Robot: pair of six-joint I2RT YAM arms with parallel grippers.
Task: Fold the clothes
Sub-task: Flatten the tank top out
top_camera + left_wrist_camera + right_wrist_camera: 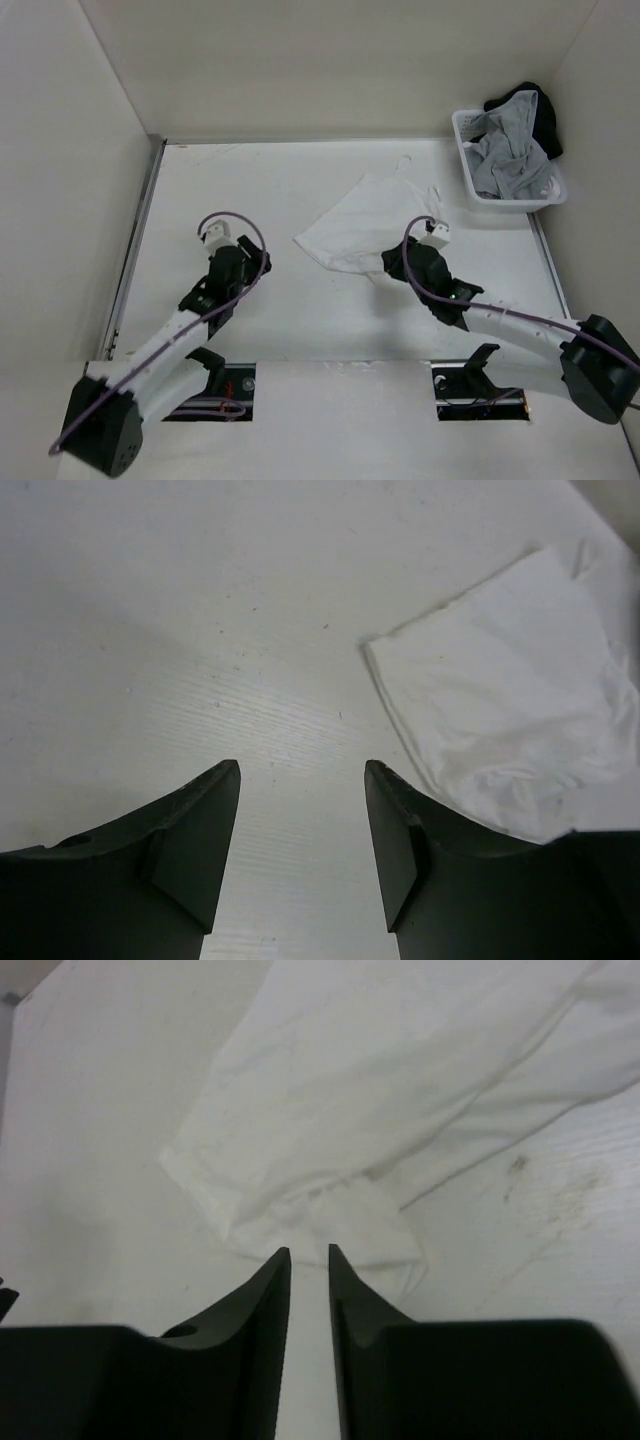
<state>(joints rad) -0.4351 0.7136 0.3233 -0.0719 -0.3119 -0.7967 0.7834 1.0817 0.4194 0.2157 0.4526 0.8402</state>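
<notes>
White fabric garment (365, 225), creased, roughly rectangular

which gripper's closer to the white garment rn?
Right. The right gripper is at the white garment's near edge. The left gripper is off to the garment's left over the table, with a clear gap to its corner.

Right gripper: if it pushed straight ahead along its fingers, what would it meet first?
The white garment. Its crumpled near edge lies ahead of the tips of the right gripper. It may or may not be touching them; depth is hard to judge here.
</notes>
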